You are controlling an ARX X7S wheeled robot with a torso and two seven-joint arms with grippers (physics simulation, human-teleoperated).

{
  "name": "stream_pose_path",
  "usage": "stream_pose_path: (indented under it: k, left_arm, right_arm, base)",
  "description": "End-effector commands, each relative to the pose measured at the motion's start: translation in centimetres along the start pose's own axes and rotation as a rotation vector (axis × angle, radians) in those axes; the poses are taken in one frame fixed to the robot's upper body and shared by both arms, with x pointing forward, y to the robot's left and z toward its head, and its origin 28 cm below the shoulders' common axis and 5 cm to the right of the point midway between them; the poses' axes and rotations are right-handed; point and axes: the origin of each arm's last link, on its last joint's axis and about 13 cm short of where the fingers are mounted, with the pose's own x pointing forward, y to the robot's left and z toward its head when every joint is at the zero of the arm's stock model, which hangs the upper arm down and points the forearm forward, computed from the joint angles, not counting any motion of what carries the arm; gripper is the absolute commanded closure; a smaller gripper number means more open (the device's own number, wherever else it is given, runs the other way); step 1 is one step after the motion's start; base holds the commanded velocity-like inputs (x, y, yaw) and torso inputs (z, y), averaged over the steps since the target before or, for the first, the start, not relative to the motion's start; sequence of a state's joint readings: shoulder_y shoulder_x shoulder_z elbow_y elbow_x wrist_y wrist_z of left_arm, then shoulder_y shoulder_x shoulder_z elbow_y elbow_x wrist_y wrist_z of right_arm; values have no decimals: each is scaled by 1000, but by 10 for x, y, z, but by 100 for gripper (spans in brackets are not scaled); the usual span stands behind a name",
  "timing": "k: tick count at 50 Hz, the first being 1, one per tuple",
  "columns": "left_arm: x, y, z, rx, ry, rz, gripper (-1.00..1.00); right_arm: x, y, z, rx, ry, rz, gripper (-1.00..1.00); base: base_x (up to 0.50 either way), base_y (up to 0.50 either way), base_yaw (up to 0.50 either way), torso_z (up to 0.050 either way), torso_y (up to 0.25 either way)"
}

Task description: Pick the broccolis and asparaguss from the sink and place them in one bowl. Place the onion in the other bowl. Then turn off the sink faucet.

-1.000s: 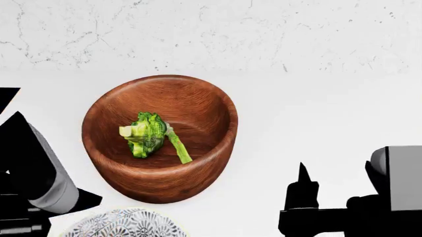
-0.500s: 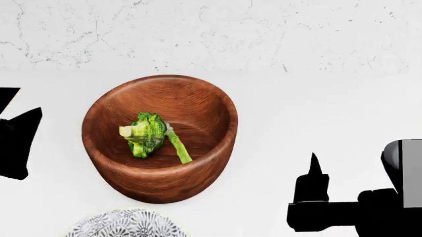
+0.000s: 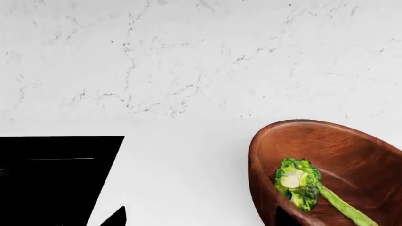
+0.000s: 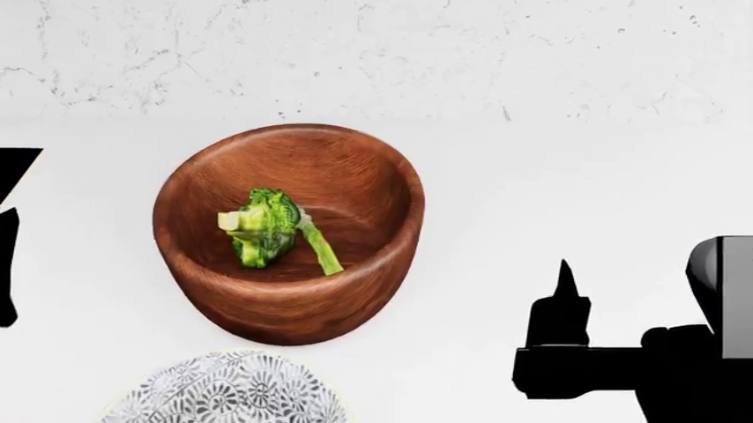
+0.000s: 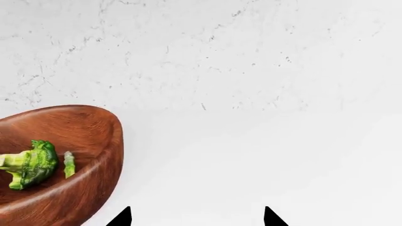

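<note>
Since a second ago the left arm has drawn off to the 9 o'clock edge of the head view, leaving only a black sliver, and the view has tipped down a little, so the patterned bowl point(image 4: 224, 392) shows more at 6 o'clock. From the left: the sink's point(image 3: 50, 179) black corner shows in the head view and the left wrist view, its basin hidden, so what remains in it cannot be told. That wrist view catches two black tips of the left gripper point(image 3: 197, 217) set well apart, so it looks wide and empty. Next comes the wooden bowl point(image 4: 389, 189), deep, reddish-brown with clear grain, standing on the white counter point(image 4: 565, 176) just beyond the patterned one. Inside it a broccoli point(image 4: 261, 227), dark bumpy green with a pale stalk end, lies at the centre, and an asparagus point(image 4: 317, 248), a slim light green spear, leans from it toward 5 o'clock; the two touch. At 4 o'clock the right gripper point(image 5: 196, 217) hangs over bare counter, well apart from the bowl, its two black tips spread wide with nothing between them. My guess is that a drop has been made and the next reach is back to the sink; to do it well, lift clear of the bowl's rim before swinging left, and come down on the next vegetable with the jaws across its narrow width
</note>
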State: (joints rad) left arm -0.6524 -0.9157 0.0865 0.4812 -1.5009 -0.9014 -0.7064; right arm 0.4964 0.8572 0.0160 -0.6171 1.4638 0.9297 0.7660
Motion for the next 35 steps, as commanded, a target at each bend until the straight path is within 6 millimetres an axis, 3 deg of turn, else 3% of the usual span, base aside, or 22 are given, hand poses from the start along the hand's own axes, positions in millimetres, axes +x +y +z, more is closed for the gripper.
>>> stream_pose_path:
  k: [1,18,24,35]
  left_arm:
    - [-1,4,-5,-14,4,0,-100]
    - [-5,3,-11,-17,-18,17,-100]
    - [-1,-2,-7,2,-29,11,-100]
    - [4,-5,-10,-18,-16,22,-100]
  right_arm:
    - [2,3,-5,11,11,-4,-100]
    - [4,5,-4,8,9,-1,-100]
    - [8,7,-11,23,12,8,-100]
    - [14,7,-4,9,1,15,-100]
  base:
    - [-379,0,0,0,0]
    - [-376,0,0,0,0]
    - [-377,0,0,0,0]
    - [-378,0,0,0,0]
